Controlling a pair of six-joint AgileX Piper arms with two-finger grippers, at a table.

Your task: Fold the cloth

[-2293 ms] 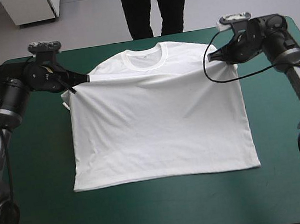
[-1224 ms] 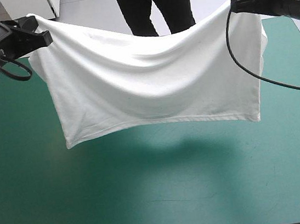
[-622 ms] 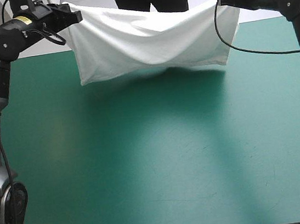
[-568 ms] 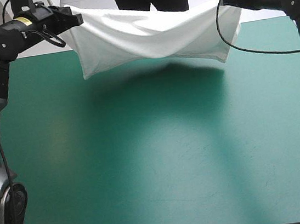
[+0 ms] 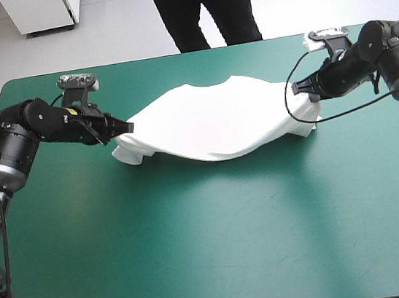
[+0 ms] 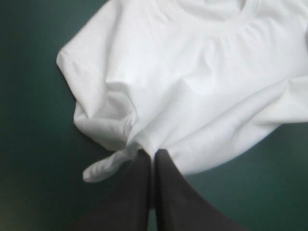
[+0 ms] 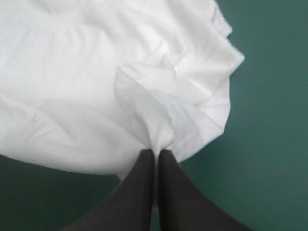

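Surface: a flat top under a teal-green cover, bare along its near edge.
Near hem line: the near edge of the white short-sleeved cotton T-shirt sags in a shallow bow between the two arms, hanging above the cover.
T-shirt position: over the far half of the surface, midway between its left and right edges, held up between the two arms, loosely doubled.
Left end effector: well above the cover at the garment's left side, its black fingers clenched on a pinch of the cloth, with a bunched fold trailing just beside them.
Right end effector: at the garment's right side, its black fingers likewise clenched on a gathered peak of cloth.
Sleeve: bunched and folded beside the left fingers.
Neckline: ribbed and round, turned toward the far edge.
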